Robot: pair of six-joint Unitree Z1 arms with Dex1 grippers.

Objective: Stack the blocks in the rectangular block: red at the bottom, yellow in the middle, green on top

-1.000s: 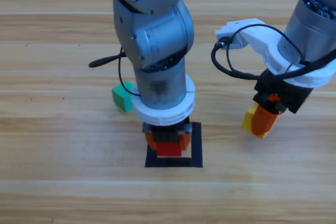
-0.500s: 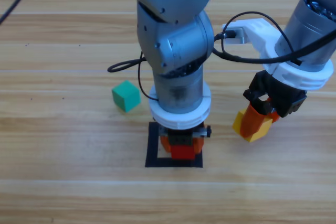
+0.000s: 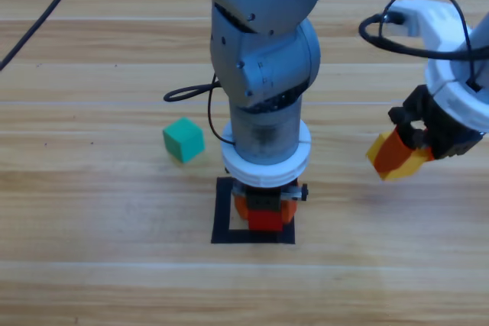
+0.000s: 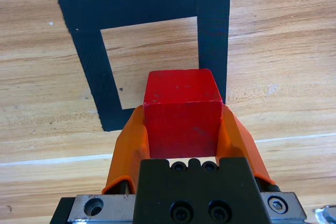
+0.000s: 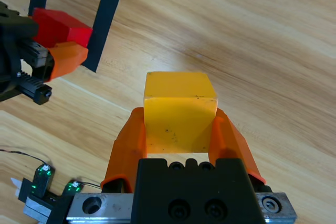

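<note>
1. High view, left side: left claw (image 3: 263, 210) pointing down over the black tape square (image 3: 223, 211), closed on the red cube (image 3: 264, 220), which sits within the outline, toward its right half; whether the cube touches the worktop (image 3: 92, 265) not discernible from here
2. High view, right side: right claw (image 3: 403, 156) well to the right of the square, above bare worktop, closed on the yellow cube (image 3: 380, 150), much of which shows on both sides of the orange jaw
3. High view, loose item: green cube (image 3: 183, 140) alone on the worktop, up and left of the square, apart from both arms; black cable (image 3: 187, 95) looping behind the left arm
4. Left wrist view: left claw (image 4: 182, 124) with both orange jaws pressed flat against opposite sides of the red cube (image 4: 182, 111); tape square (image 4: 212, 30) beyond the cube, its hollow wooden middle ahead of the cube and one taped corner partly hidden behind it
5. Right wrist view: right claw (image 5: 180, 129) with jaws clamped on the two flanks of the yellow cube (image 5: 179, 111), plain wood beneath; farther off at upper left, the tape square (image 5: 107, 14) with the red cube (image 5: 60, 27) held in the other arm's orange jaws
</note>
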